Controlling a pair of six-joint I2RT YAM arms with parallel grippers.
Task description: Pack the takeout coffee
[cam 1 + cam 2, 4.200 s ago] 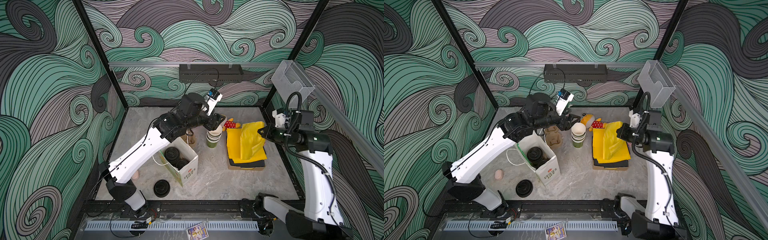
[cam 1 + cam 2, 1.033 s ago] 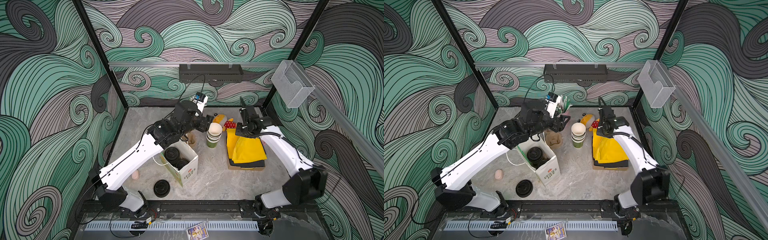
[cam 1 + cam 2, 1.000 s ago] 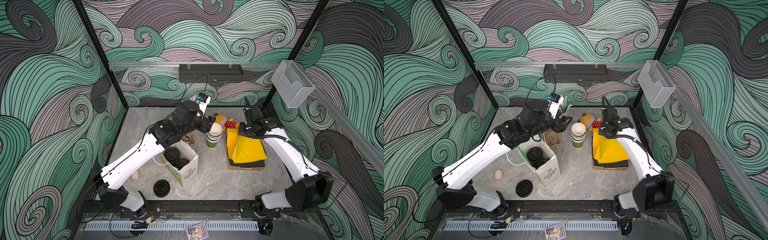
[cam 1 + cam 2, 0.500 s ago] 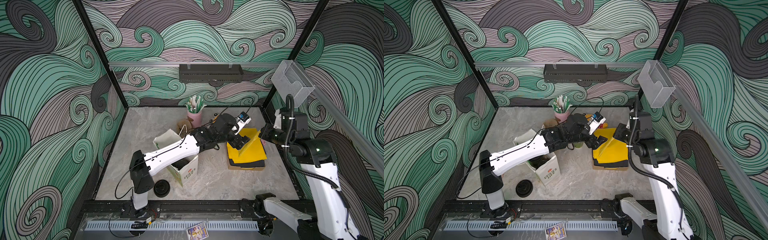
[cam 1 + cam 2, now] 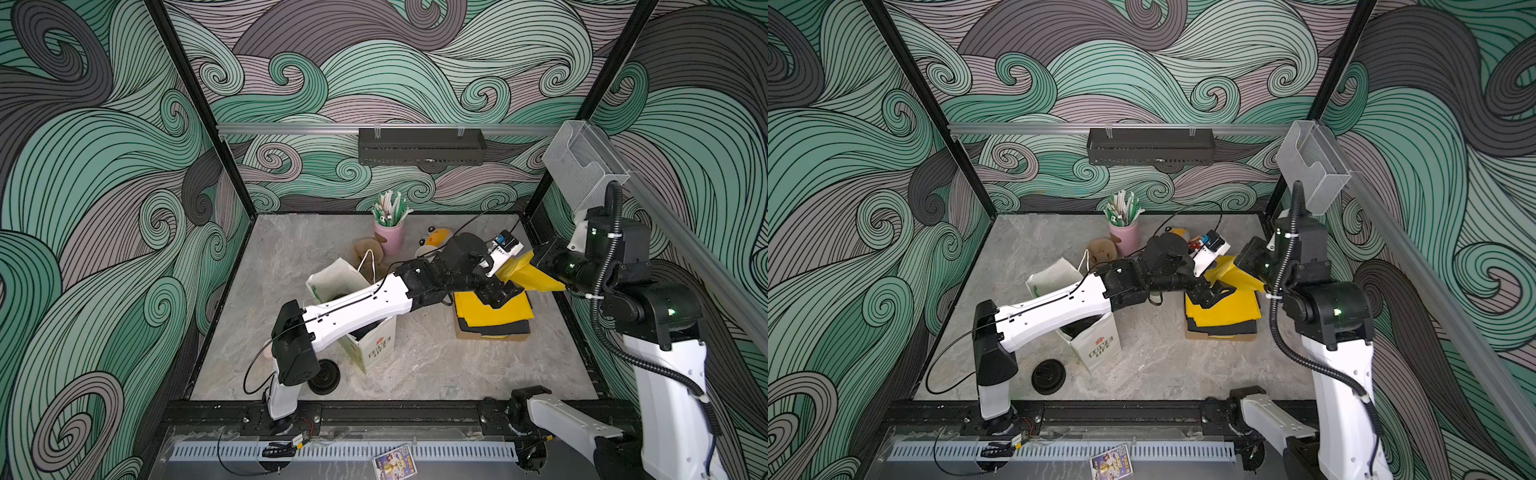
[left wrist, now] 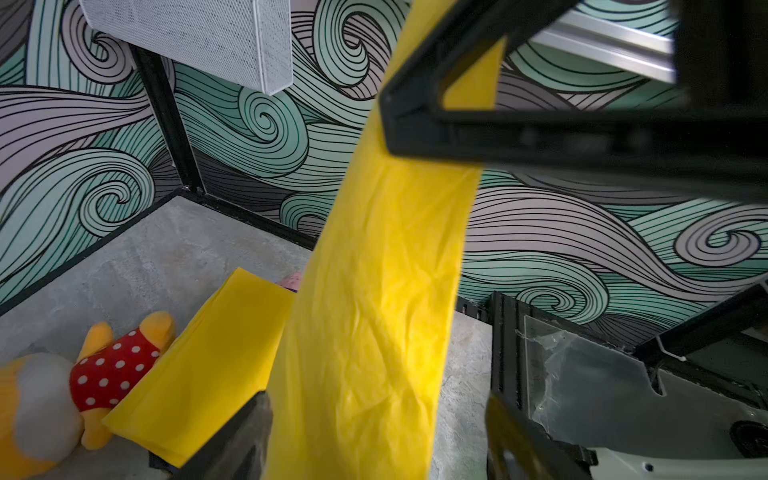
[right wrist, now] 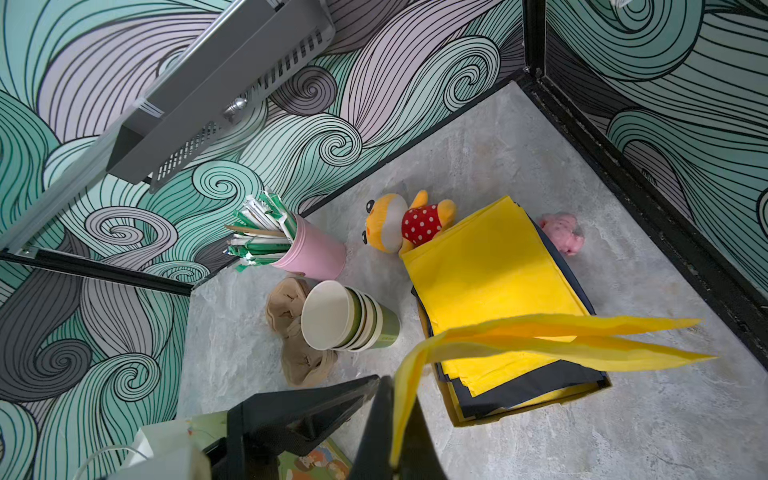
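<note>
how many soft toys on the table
2: a yellow toy in a red spotted top behind the yellow sheets and a pink toy beside them near the wall. More may be hidden.

Swirl-pattern walls [image 5: 374,62], green, grey, mauve. Grey marble floor [image 5: 457,374]. Black frame posts [image 5: 190,83]. Silver rails [image 5: 291,129] carry black mesh tray [image 5: 422,146], white mesh bin [image 5: 582,166]. Even, soft light.

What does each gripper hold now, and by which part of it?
The right gripper pinches the yellow sheet by one end. The left gripper stands open with the sheet between its jaws and grips nothing.
</note>
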